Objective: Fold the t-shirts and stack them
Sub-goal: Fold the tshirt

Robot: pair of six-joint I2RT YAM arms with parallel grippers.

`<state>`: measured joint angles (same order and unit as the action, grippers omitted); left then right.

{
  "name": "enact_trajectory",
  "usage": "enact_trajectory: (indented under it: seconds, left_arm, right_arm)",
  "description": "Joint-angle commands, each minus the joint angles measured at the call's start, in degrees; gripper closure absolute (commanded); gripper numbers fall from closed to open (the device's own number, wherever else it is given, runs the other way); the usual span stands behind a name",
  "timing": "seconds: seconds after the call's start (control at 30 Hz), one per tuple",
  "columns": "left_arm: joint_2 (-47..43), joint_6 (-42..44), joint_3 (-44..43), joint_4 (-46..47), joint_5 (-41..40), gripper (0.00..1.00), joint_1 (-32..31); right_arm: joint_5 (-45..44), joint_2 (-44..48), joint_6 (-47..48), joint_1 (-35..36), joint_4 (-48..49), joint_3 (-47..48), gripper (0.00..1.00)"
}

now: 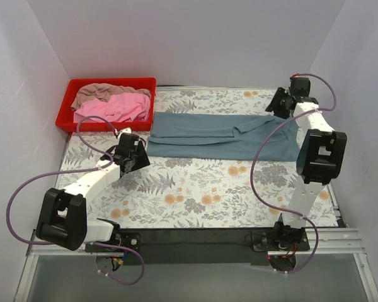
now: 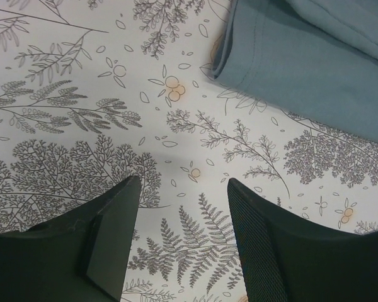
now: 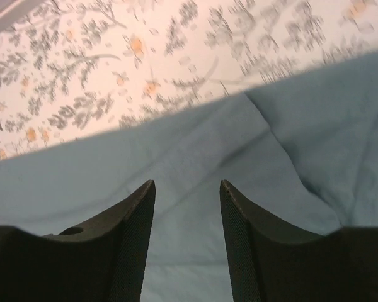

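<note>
The blue-grey t-shirt point(image 1: 220, 135) lies partly folded into a long band across the far middle of the table. Its left corner shows in the left wrist view point(image 2: 302, 56), and it fills the lower part of the right wrist view point(image 3: 195, 163). The pink t-shirt point(image 1: 116, 107) and the beige-tan t-shirt point(image 1: 101, 92) lie crumpled in the red tray point(image 1: 66, 107). My left gripper point(image 2: 184, 182) is open and empty above bare tablecloth, just short of the shirt's left end point(image 1: 133, 153). My right gripper point(image 3: 188, 185) is open and empty above the shirt's right end point(image 1: 282, 100).
The red tray stands at the far left corner. White walls close in the table at the back and both sides. Floral tablecloth point(image 1: 201, 195) covers the near half. Purple cables loop from both arms.
</note>
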<state>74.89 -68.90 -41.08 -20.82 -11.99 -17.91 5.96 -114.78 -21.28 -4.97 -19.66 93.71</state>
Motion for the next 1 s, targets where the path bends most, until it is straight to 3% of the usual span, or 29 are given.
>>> enact_trajectory:
  seconds: [0.0,0.3,0.47,0.7,0.97]
  left_arm:
    - [1.0,-0.9,-2.8,0.5,4.1,0.44,0.2]
    - [11.1,-5.8,-13.2,-0.6,5.1,0.43,0.2]
    - [17.0,-6.4,-19.5,-0.7,7.6,0.51,0.1]
    - [25.4,-6.3,-24.0,-2.1,7.9,0.55,0.1]
    - [28.6,-8.9,-21.3,-9.7,5.4,0.57,0.1]
  right_arm:
    - [0.9,10.8,-0.1,-3.5,0.6,-10.0,0.46]
    - [7.5,22.8,1.9,-8.7,6.4,-31.7,0.48]
    - [10.1,22.1,1.1,-11.5,9.1,-36.2,0.49]
    - [9.9,17.8,-0.5,-13.8,12.9,-40.3,0.49]
    - [4.7,17.7,-0.8,-15.4,12.8,-48.4,0.47]
